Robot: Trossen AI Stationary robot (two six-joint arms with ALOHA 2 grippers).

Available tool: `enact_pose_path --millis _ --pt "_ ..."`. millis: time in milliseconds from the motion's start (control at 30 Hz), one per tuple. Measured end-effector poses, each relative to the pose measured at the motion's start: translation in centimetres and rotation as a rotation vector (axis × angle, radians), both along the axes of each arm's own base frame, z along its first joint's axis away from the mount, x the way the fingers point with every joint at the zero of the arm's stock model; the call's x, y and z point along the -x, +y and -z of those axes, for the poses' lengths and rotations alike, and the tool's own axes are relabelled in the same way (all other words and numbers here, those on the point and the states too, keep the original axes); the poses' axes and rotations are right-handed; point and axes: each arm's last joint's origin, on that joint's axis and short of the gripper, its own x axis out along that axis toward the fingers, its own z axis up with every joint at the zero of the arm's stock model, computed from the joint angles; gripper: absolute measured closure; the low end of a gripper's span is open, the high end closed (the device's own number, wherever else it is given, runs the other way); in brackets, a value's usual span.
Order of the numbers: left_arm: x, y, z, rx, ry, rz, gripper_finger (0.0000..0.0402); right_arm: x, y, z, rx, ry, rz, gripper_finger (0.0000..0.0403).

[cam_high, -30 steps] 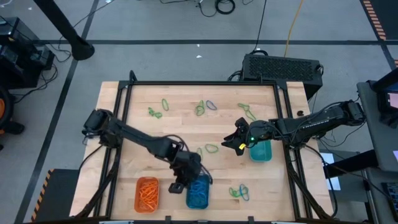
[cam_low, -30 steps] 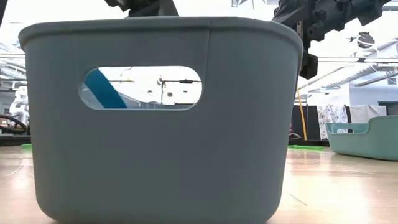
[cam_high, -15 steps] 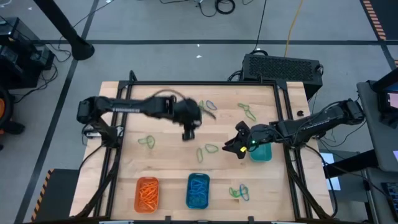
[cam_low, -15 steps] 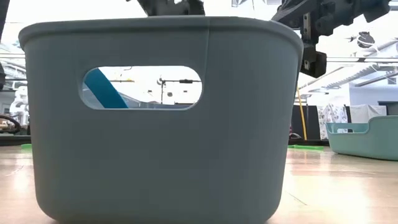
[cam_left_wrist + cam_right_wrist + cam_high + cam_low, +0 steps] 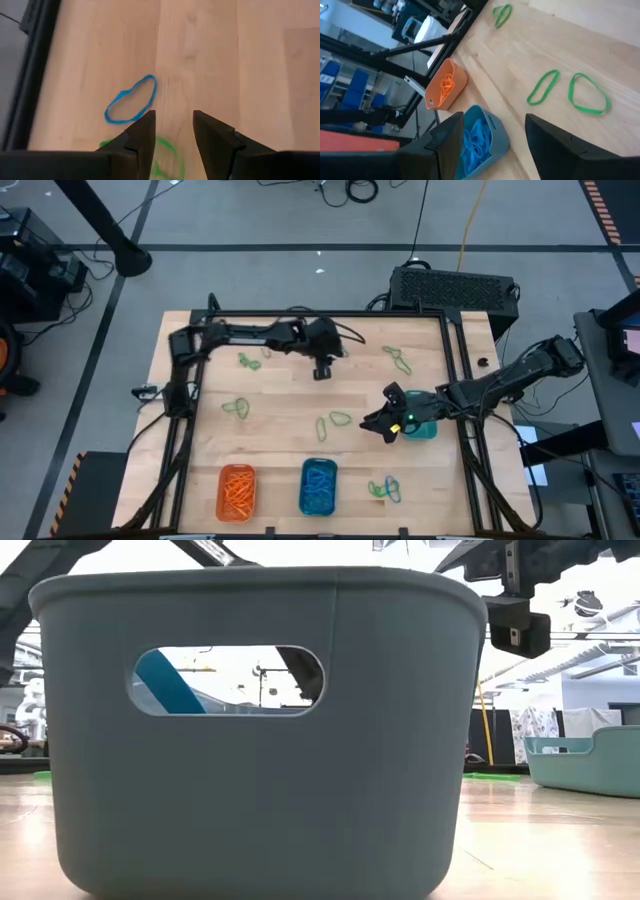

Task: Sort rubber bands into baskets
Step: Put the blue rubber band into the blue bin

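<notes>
A blue rubber band [image 5: 130, 100] is seen stretched diagonally, lying flat. The left tool [image 5: 322, 370] is held spread above it, upper centre; the right tool [image 5: 383, 423] is spread too.

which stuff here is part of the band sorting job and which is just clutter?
Job:
- orange basket, blue basket, teal basket
- loose green rubber bands, blue rubber band
- left gripper, open above that blue band
- right gripper, open

Clutter:
- black vented box beyond the table
- yellow cable on the floor
</notes>
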Motion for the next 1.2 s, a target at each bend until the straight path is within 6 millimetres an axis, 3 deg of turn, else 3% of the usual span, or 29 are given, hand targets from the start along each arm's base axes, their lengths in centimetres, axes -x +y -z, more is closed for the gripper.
enact_pose_path --millis 200,467,600,733,800,1000,1100,1200 --pt "-2.6 1.1 2.3 0.029 0.069 -0.076 0.0262 0.1 0.1 0.1 0.007 0.015 0.015 0.02" --pt "-4.0 2.0 3.1 0.017 0.138 -0.101 0.0262 0.2 -0.2 0.5 0.045 0.047 0.053 0.02" --pt "-4.5 2.4 2.4 -0.013 0.176 -0.106 0.0262 0.2 -0.5 0.5 0.06 0.045 0.061 0.02" --pt "-4.6 1.9 2.6 -0.018 0.233 -0.138 0.0262 0.1 -0.7 0.5 0.069 0.047 0.066 0.02" --pt "-4.4 1.6 1.6 0.029 0.207 -0.179 0.0262 0.1 -0.7 0.5 0.082 0.049 0.061 0.02" --pt "-2.1 0.5 -4.2 0.142 0.153 -0.212 0.0263 -0.2 -2.5 0.7 0.148 0.07 0.1 0.02" --pt "0.4 -0.1 -7.3 0.135 0.104 -0.223 0.0267 -0.4 -4.6 0.9 0.155 0.106 0.154 0.02" --pt "4.1 -1.1 -9.1 0.151 0.082 -0.257 0.0271 -0.7 -7.3 1.2 0.175 0.142 0.188 0.02"
